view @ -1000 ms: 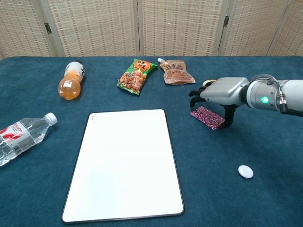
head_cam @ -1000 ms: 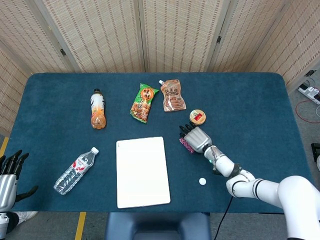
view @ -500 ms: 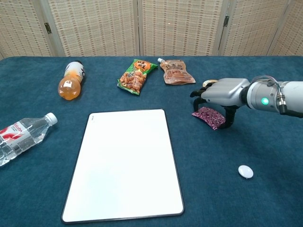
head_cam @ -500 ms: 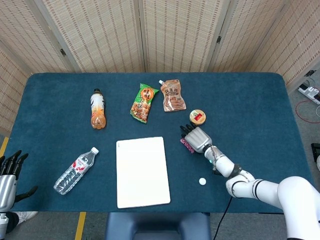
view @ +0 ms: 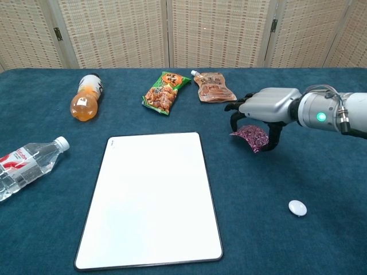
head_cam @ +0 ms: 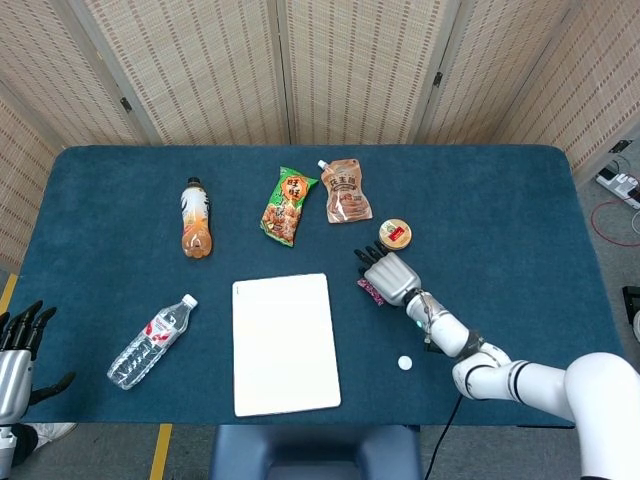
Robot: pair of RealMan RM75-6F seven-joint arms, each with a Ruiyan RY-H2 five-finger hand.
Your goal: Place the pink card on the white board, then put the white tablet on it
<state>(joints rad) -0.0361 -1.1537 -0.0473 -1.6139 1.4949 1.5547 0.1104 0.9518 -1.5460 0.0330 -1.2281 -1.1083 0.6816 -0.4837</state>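
Note:
The pink card [view: 250, 137] hangs tilted just above the blue table, pinched in the fingers of my right hand [view: 265, 109]. In the head view the card [head_cam: 371, 291] peeks out below that right hand [head_cam: 391, 276], a little right of the white board [head_cam: 284, 342]. The board [view: 150, 198] lies flat at the table's front middle. A small white tablet [view: 297, 207] rests on the cloth to the front right, also visible as the tablet [head_cam: 404, 363] in the head view. My left hand [head_cam: 18, 350] stays off the table's left edge, fingers spread and holding nothing.
A water bottle [head_cam: 150, 342] lies at the front left and an orange drink bottle [head_cam: 195, 217] at the back left. A green snack bag [head_cam: 288, 205], a brown pouch [head_cam: 346, 191] and a small round tin [head_cam: 395, 234] sit behind the right hand.
My right hand closed on the pink card and lifted it off the table, shifting slightly left. The card now hangs bent and tilted. The left hand stayed still.

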